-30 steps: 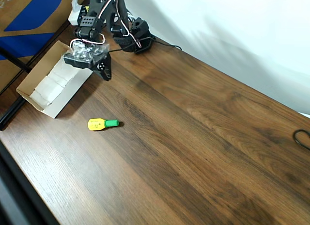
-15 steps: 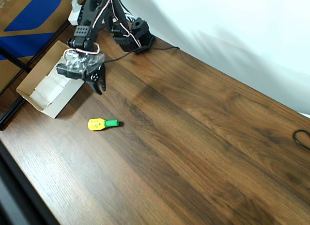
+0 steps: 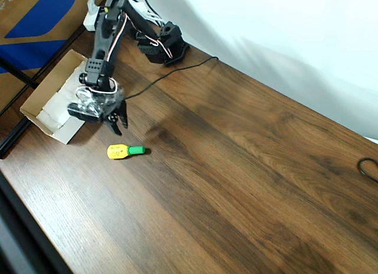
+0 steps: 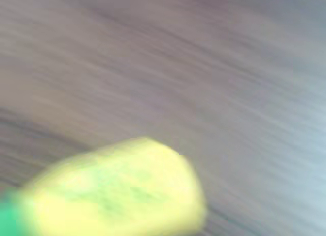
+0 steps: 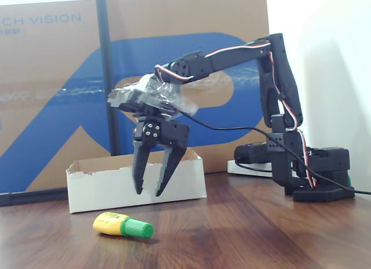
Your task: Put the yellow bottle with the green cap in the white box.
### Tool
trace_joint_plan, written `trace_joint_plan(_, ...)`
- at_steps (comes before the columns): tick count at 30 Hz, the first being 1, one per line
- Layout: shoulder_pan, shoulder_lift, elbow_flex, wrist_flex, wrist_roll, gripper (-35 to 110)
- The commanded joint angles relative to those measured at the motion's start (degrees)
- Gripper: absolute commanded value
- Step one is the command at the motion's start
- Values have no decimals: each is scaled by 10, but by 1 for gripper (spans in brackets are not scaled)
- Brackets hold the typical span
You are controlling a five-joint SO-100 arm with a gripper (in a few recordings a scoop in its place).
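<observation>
Gripper [image 5: 149,191] spread, empty, hanging above the yellow bottle with the green cap [image 5: 122,225] — which lies sideways on the worktop [image 3: 236,168], near the white box [image 5: 136,182]. Risk: rounded bottle may roll or skid if one finger lands first.

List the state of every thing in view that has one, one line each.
yellow bottle with the green cap: lying on its side on the table, capped, not held.
white box: open-topped, white padding inside, no bottle in it.
end effector: open, empty, fingers pointing down, above the table beside the bottle.
</observation>
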State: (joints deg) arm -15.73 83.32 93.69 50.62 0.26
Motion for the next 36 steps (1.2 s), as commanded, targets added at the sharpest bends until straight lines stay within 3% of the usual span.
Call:
trace_joint_plan(1, -21, 9, -52, 15, -3, 16)
trace_joint_plan(13, -79, -73, -146, 46, -14, 25)
trace_joint_plan(36, -25, -225, -281, 47, -29, 25)
